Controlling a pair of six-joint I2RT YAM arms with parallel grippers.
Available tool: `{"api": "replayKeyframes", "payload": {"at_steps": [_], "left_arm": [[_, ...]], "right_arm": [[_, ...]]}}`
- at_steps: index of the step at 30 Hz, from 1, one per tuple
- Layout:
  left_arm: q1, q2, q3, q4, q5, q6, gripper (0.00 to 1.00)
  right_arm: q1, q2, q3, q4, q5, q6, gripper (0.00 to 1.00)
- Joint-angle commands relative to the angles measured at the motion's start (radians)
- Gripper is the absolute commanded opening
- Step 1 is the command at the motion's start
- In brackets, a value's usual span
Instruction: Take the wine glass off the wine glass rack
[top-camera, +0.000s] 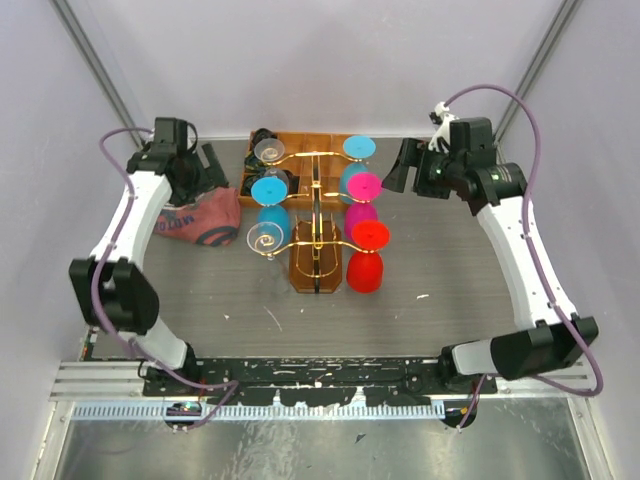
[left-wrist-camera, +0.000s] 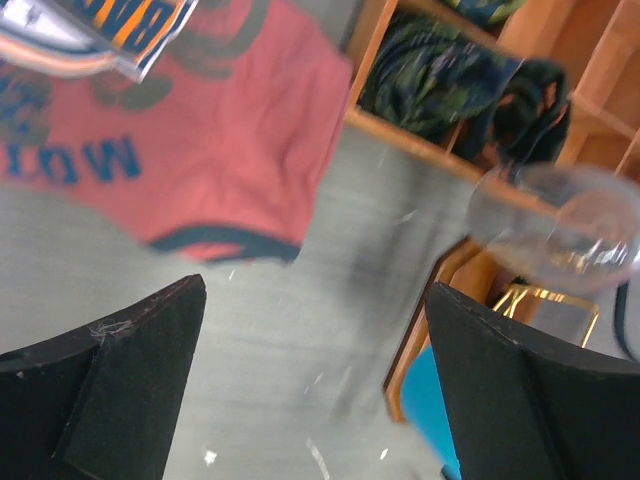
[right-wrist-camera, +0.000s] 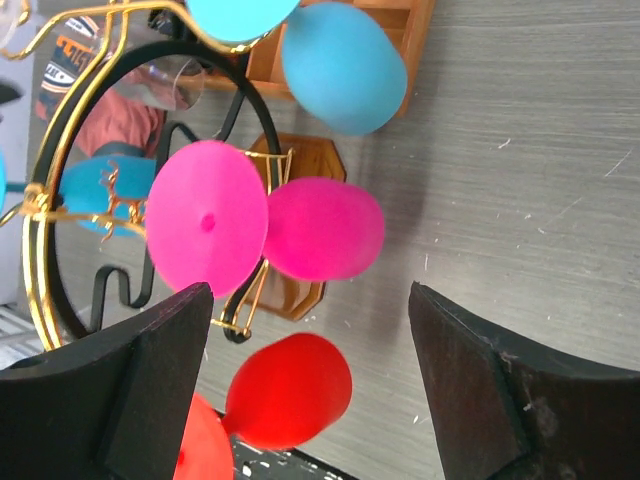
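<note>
The gold wire wine glass rack (top-camera: 316, 212) stands mid-table on its amber-brown base (top-camera: 314, 274). Hanging from its arms are clear (top-camera: 266, 240), blue (top-camera: 270, 190), pink (top-camera: 362, 187) and red (top-camera: 368, 236) wine glasses. My right gripper (top-camera: 398, 170) hovers open just right of the rack. In its wrist view the gripper (right-wrist-camera: 310, 372) faces the pink glass (right-wrist-camera: 320, 228) and the red glass (right-wrist-camera: 290, 390), touching neither. My left gripper (top-camera: 212, 165) is open at the rack's far left. Nothing lies between its fingers (left-wrist-camera: 110, 385), and a clear glass (left-wrist-camera: 558, 228) is ahead to the right.
An orange-brown compartmented tray (top-camera: 300, 142) sits behind the rack, with dark items in its cells (left-wrist-camera: 430, 70). A red printed T-shirt (top-camera: 197, 220) lies left of the rack, under the left arm. White walls close in the table at the back.
</note>
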Motion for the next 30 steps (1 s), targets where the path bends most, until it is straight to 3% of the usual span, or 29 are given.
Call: {"api": "replayKeyframes", "payload": {"at_steps": [1,7,13,17,24,30], "left_arm": [[-0.007,0.16,0.124,0.185,0.076,-0.016,0.97],[-0.057,0.464,0.428,0.19,0.003,0.056,1.0],[-0.068,0.807,0.844,0.02,-0.04,0.07,1.0],[-0.076,0.95,1.009,0.006,-0.083,0.113,0.99],[-0.068,1.004,1.011,0.045,-0.164,0.113,0.98],[-0.054,1.043,0.996,-0.03,-0.349,0.152,0.98]], "right_arm": [[-0.002,-0.141,-0.02,-0.001,-0.043,0.009,0.85],[-0.003,-0.221,0.034,-0.088,-0.112,-0.001,0.85],[-0.003,-0.231,0.101,-0.142,-0.13,-0.03,0.86],[-0.003,-0.231,0.086,-0.116,-0.196,-0.033,0.85],[0.005,-0.201,0.097,-0.107,-0.2,-0.055,0.85],[0.005,-0.212,0.068,-0.095,-0.179,-0.059,0.86]]}}
